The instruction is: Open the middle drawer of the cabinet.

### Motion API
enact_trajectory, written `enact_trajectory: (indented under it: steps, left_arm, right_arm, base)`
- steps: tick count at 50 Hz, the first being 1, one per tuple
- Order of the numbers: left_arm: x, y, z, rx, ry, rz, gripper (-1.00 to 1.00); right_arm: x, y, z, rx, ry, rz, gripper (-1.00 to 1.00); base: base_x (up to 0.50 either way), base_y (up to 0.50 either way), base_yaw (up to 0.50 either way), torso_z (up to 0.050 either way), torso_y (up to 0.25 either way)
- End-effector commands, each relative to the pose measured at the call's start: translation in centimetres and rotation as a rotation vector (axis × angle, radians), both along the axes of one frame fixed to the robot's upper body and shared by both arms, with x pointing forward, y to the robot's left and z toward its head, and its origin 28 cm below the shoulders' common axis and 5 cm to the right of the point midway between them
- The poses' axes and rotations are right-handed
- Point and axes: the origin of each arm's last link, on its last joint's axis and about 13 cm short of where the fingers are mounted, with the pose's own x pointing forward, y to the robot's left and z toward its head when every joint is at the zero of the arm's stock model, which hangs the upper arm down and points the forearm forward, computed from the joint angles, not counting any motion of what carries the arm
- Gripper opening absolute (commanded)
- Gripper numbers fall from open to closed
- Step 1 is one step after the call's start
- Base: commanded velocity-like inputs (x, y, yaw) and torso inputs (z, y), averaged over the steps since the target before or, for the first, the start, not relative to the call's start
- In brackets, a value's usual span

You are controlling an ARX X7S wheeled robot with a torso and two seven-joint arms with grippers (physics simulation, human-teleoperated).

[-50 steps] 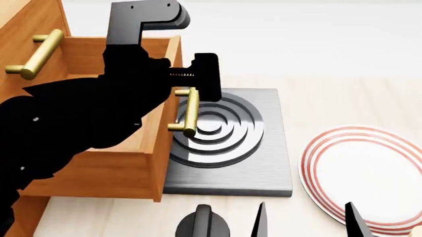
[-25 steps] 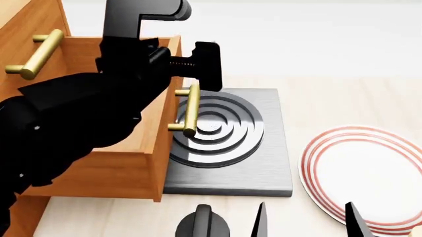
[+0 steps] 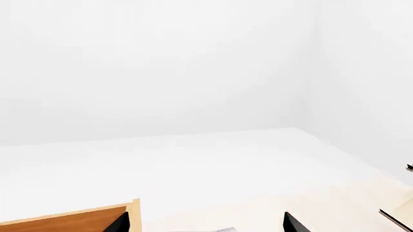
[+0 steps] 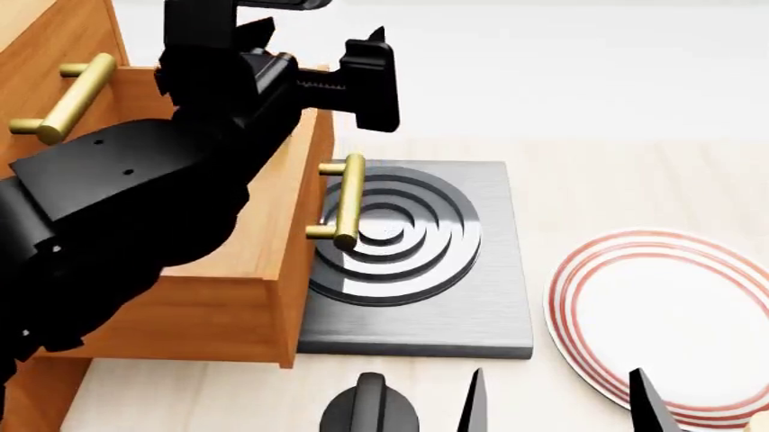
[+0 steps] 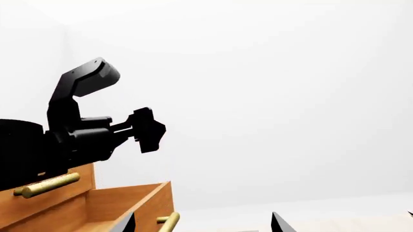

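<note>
The orange-brown cabinet (image 4: pixel 49 54) stands at the left. Its middle drawer (image 4: pixel 270 270) is pulled out, with its brass bar handle (image 4: pixel 345 202) over the grey slab. The top drawer's handle (image 4: pixel 67 99) is above and behind it. My left gripper (image 4: pixel 315 83) is open and empty, raised above the drawer's front edge, clear of the handle. In the left wrist view (image 3: pixel 206 224) its fingertips stand wide apart over the drawer's corner (image 3: pixel 77 220). My right gripper (image 4: pixel 556 409) is open and empty, low at the front; its wrist view (image 5: pixel 201 224) shows the open drawer (image 5: pixel 129 203).
A grey square slab with concentric rings (image 4: pixel 456 288) lies under the drawer front. A white plate with red rings (image 4: pixel 667 315) lies to the right on the pale wooden table (image 4: pixel 601 189).
My left gripper has risen from beside the middle drawer's handle to well above it. The drawer stays pulled out. The right gripper has not moved.
</note>
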Motion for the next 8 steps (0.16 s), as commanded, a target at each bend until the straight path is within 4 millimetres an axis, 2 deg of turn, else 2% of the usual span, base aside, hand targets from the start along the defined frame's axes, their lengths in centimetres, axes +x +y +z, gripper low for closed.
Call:
enact_trajectory:
  steps: [1, 8]
  left_arm:
    - [-0.38, 0.08, 0.65, 0.002, -0.107, 0.018, 1.00]
    - [-0.85, 0.18, 1.62, 0.016, -0.180, 0.031, 1.00]
  right_arm:
    - [0.00, 0.00, 0.02, 0.000, 0.000, 0.000, 1.00]
    - [-0.04, 0.01, 0.05, 0.000, -0.001, 0.000, 1.00]
  base:
    - [0.00, 0.00, 0.00, 0.000, 0.000]
    - [0.00, 0.00, 0.00, 0.000, 0.000]
